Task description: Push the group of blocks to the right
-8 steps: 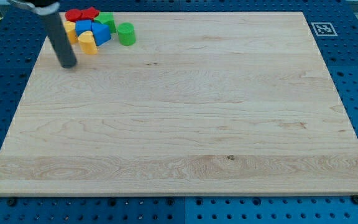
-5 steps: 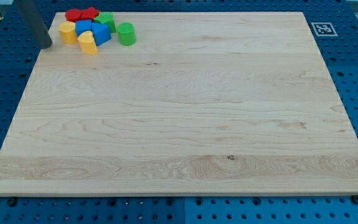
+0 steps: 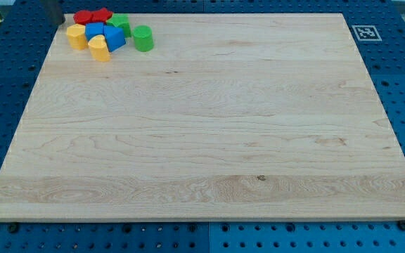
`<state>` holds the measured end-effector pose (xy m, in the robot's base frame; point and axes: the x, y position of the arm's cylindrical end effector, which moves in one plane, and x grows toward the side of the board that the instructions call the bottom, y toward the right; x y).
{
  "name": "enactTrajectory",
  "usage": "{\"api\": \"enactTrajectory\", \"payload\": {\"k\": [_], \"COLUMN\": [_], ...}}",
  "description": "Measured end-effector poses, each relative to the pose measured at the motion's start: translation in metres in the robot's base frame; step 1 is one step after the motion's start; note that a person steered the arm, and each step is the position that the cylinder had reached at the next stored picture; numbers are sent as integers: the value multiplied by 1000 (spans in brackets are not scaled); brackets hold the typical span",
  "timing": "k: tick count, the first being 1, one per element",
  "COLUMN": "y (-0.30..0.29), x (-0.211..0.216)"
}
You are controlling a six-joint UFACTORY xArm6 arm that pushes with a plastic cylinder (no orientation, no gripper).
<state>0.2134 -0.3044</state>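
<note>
Blocks (image 3: 104,31) cluster top-left, stretched left-right; my tip (image 3: 57,21) just left.

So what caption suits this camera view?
Coloured blocks clustered at the wooden board's top-left corner, my tip just left of them.

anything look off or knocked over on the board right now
Nothing stands out. The blocks sit in a tight cluster at the board's top left: red, green, blue, yellow. None has left the board. My tip is just left of them, near the edge.
</note>
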Motion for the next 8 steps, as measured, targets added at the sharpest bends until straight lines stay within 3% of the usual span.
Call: {"api": "enactTrajectory", "payload": {"k": [3,8], "y": [21,119], "x": [0,0]}}
